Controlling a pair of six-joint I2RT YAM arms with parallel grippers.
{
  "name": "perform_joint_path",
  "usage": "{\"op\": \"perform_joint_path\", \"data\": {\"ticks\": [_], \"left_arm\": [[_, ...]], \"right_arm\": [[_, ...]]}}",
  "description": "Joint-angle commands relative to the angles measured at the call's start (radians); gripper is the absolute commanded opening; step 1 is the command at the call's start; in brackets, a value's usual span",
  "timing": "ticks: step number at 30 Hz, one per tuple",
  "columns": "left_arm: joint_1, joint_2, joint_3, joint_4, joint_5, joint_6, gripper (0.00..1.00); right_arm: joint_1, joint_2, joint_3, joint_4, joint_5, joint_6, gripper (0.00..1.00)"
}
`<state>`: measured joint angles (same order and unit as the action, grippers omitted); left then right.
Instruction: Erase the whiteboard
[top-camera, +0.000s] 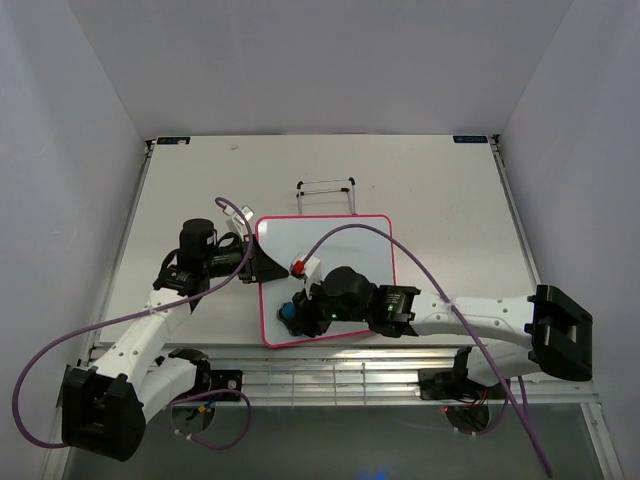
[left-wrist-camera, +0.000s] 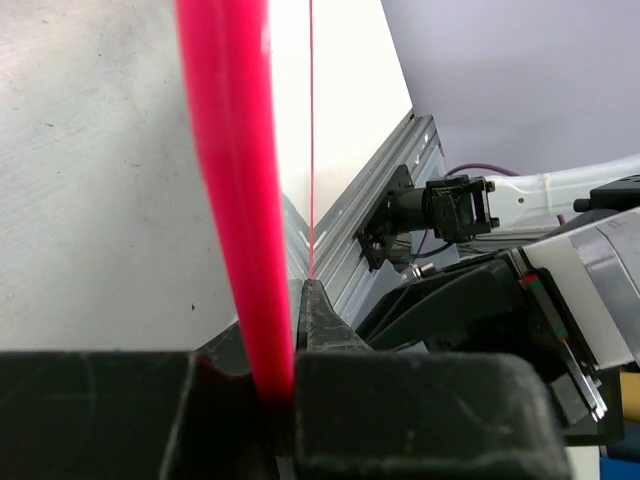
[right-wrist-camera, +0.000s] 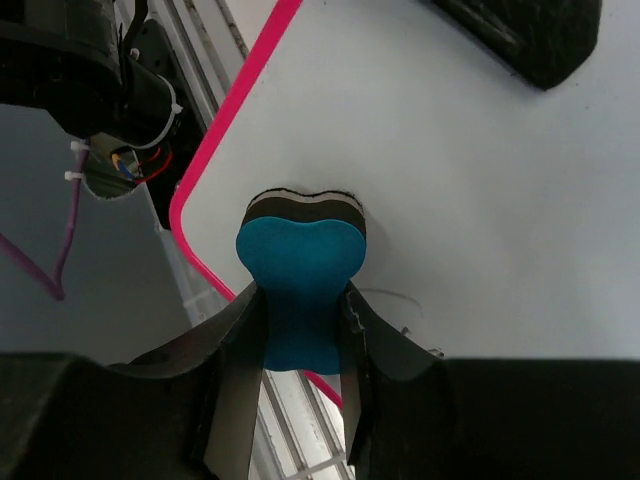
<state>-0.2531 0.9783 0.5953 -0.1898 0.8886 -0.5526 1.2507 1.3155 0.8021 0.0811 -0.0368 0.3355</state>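
Seen from my overhead feed, a pale table fills the middle of the frame. It is boxed in by a plain white back wall at top, a left wall and a right wall. A slotted metal rail crosses the bottom. The light is even, the shadows soft, and faint scuffs mark the table.

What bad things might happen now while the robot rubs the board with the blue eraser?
1. The eraser in the right gripper sits close to the near-left corner of the whiteboard. A stroke that way may slide it off the edge.
2. The left gripper pinches only the thin pink frame, so hard rubbing might twist the board loose.
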Motion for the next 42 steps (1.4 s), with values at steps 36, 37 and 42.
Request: {"op": "perform_joint_path", "data": {"ticks": [36,37,42], "left_arm": [[-0.017,0.011,-0.009,-0.011,-0.034,0.074,0.0],[-0.017,0.01,-0.009,-0.01,-0.034,0.074,0.0],[-0.018,0.002,-0.012,-0.013,-0.034,0.072,0.0]], "right_arm": [[0.225,0.103,0.108,-0.062,0.593,0.109,0.08],[0.204,0.099,0.105,-0.095,0.636,0.135,0.08],[0.116,-0.016,-0.021,-0.352,0.751,0.272,0.08]]}}
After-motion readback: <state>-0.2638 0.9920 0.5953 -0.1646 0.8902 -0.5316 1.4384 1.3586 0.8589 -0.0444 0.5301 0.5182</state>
